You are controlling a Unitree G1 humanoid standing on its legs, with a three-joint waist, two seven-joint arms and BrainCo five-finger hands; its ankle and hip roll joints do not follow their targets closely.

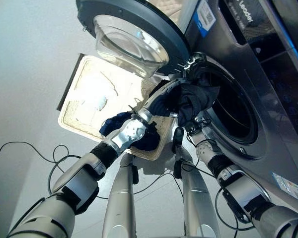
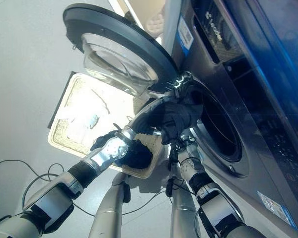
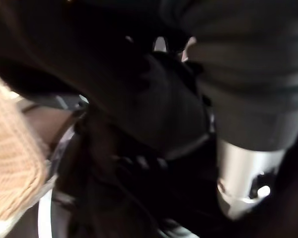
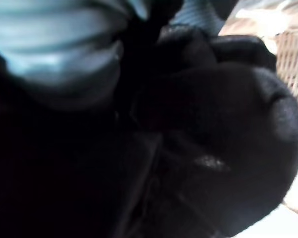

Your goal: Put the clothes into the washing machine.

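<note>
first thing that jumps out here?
A bundle of dark clothes bunched at the rim of the washing machine opening, both arms reaching up to it. The round glass door hangs open above a woven basket on the floor, more dark cloth draped at its edge.

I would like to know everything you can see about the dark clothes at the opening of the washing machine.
The dark clothes are a crumpled bundle of soft black fabric with no clear shape. The bundle sits at the lower rim of the round opening of the washing machine, partly inside the drum and partly hanging out over the edge. Both arms reach up to it from below, and the right hand is buried in the fabric. Just below it stands a woven basket that holds another dark piece.
</note>
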